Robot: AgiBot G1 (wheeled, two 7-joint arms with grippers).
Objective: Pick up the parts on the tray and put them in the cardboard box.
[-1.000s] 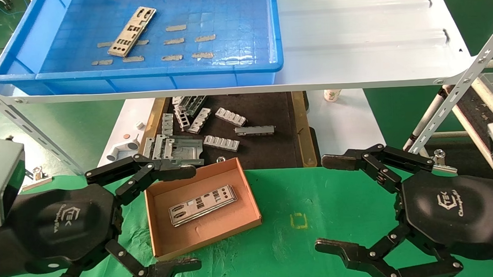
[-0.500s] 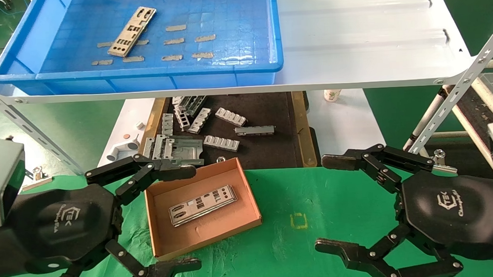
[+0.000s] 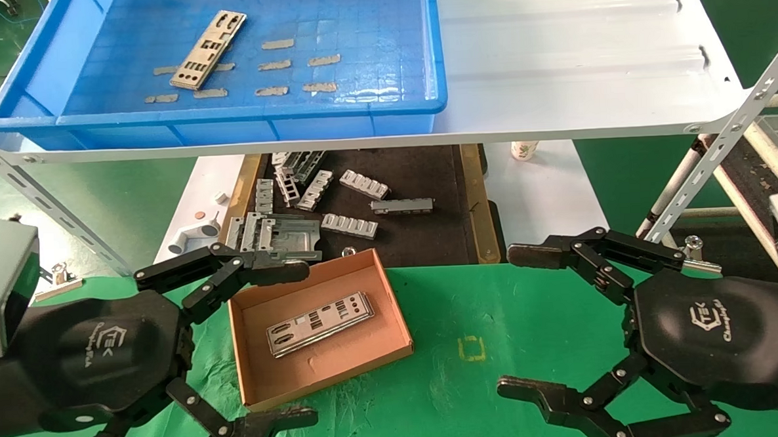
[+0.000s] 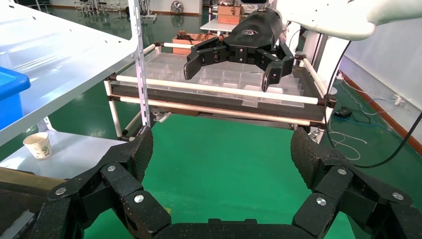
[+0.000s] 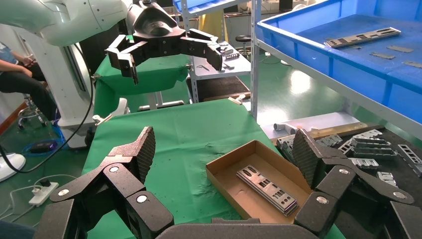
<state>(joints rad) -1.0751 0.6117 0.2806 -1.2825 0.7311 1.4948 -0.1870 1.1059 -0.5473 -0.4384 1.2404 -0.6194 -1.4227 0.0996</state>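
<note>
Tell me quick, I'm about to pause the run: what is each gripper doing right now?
Left gripper: open, holding nothing, beside the cardboard box.
Right gripper: open, holding nothing, above the green mat.

The logo "TEK" stands on both the left end effector (image 3: 302, 344) and right end effector (image 3: 521, 321).

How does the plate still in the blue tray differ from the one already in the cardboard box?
The plate in the tray lies up on the shelf, in the blue tray, among grey tape strips; the plate in the box lies alone in the cardboard box on the green mat. The tray plate runs steeply away from the robot, while the box plate lies closer to crosswise. Both are flat silver plates with punched cutouts, and neither is gripped.
</note>
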